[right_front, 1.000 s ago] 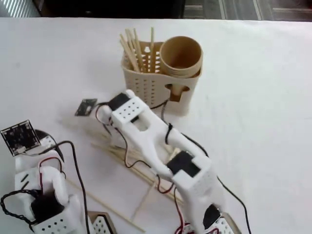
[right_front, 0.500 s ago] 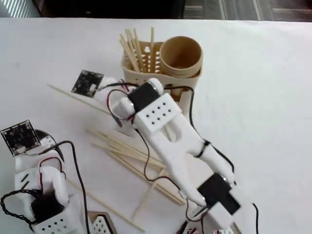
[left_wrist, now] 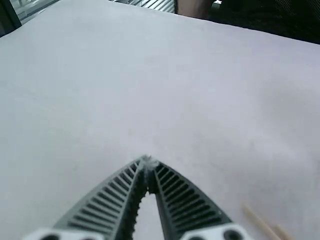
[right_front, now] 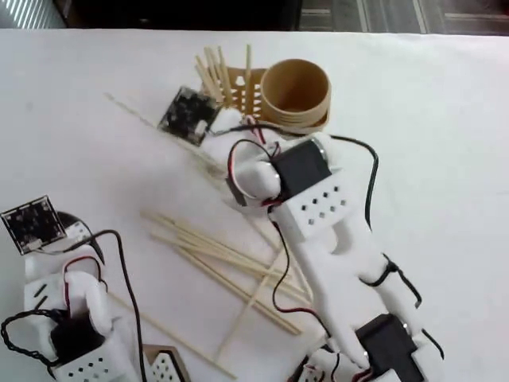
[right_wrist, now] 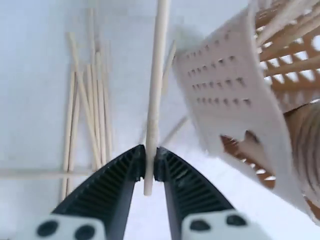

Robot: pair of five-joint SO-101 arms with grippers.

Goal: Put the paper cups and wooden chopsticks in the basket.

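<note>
Nearest, at the table's front left: left arm (right_front: 75,326), folded low. Left gripper (left_wrist: 146,165) with jaws pressed together, tips meeting, nothing between them. Hovers over bare table (left_wrist: 150,75).

Just beyond, flat across the middle of the table: loose chopsticks (right_front: 215,255), most in a slanting bundle, a few crossing. One more apart from these, nearer the front edge.

Farther on: right gripper (right_wrist: 149,167), jaws narrow. Pinches a single chopstick (right_wrist: 157,75) close to one end. Juts long and straight out of the jaws, running just beside the basket (right_wrist: 230,95) and its perforated wall. Touching the wall or not: cannot tell.

Farthest, inside the basket: standing chopsticks (right_front: 215,76) in the left compartment, leaning at varied angles. Nested cups (right_front: 296,94) in the right one, mouth upward.
</note>
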